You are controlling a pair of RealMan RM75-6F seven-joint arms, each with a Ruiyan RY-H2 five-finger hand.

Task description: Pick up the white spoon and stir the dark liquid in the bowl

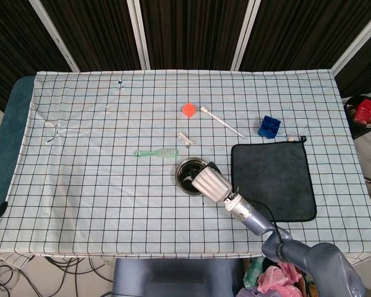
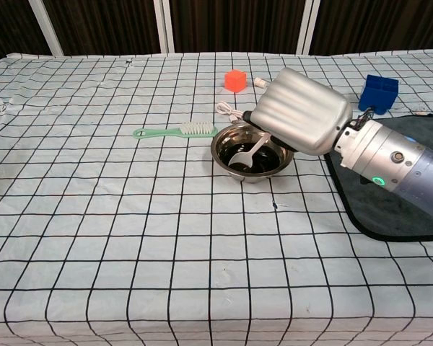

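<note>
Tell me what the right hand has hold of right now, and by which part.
The right hand holds the white spoon by the upper end of its handle, with the spoon's bowl down in the dark liquid of the metal bowl.

white spoon (image 2: 247, 152) — tilted, tip in dark-liquid steel bowl (image 2: 224, 154)
</note>
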